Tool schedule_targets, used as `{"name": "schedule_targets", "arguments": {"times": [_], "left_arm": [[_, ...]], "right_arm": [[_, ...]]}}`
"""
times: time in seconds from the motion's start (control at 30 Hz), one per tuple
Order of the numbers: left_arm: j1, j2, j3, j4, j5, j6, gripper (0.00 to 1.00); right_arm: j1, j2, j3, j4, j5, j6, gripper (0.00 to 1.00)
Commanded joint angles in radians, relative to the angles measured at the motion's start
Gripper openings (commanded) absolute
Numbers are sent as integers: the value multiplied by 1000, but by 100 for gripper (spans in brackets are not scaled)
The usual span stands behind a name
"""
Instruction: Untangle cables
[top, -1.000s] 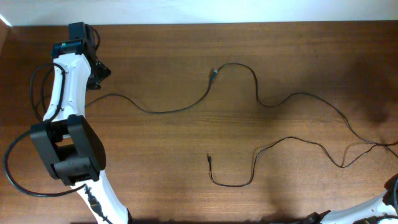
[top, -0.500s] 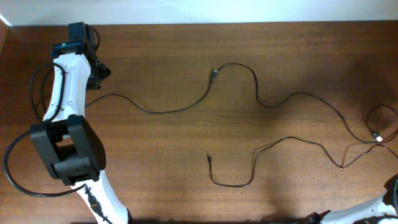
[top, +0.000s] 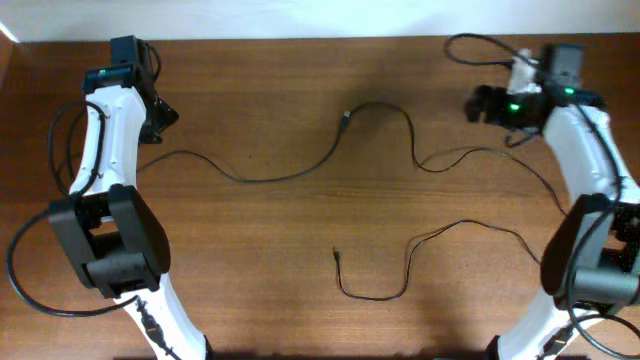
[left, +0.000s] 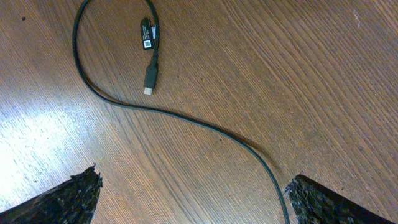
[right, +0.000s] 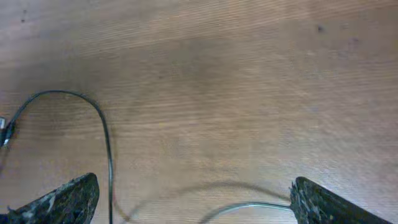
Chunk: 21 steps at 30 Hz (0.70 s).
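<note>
- The right gripper (top: 478, 103) is the big change: a second ago its arm barely shows at the near-right corner, and now it hangs over the far-right part of the desk (top: 300, 215).
- With it, the arm's own wire now stands as a thin loop (top: 470, 38) by the far edge. The snarl at the right edge is hidden behind the arm, so I can't see any progress there.
- The upper cable (top: 240, 180) snakes from the far-left corner across the middle. The lower cable (top: 480, 224) lies toward the near edge, apart from it. Both vanish behind the right arm, so any remaining crossing there is hidden.
- The right wrist view shows its fingers spread wide with nothing pinched. A cable arcs over bare wood just ahead.
- The left gripper (top: 158, 112) sits at the far-left corner, unmoved. Its own camera shows the fingers spread, with the cable running close by the right one.
- That camera alone shows a plug (left: 149, 74) with a small label (left: 147, 34), which the overhead hides under the arm.
- Only the overhead shows the whole layout.
</note>
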Motion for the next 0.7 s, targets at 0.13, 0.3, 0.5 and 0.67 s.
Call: {"name": "schedule_targets", "arguments": {"times": [0.13,0.3,0.5,0.67], "left_arm": [[0,-24,-4,-1,-4,-10,99],[0,-24,-4,-1,-4,-10,99],[0,-24,-4,-1,-4,-10,99],[1,-24,-4,-1,-4,-10,99]], "right_arm": [[137,105,8,29,108,19,99],[140,165,2,-48,107,37,99],[141,165,-2,-218,107,37,99],[166,165,-20,-326,108,37,99]]}}
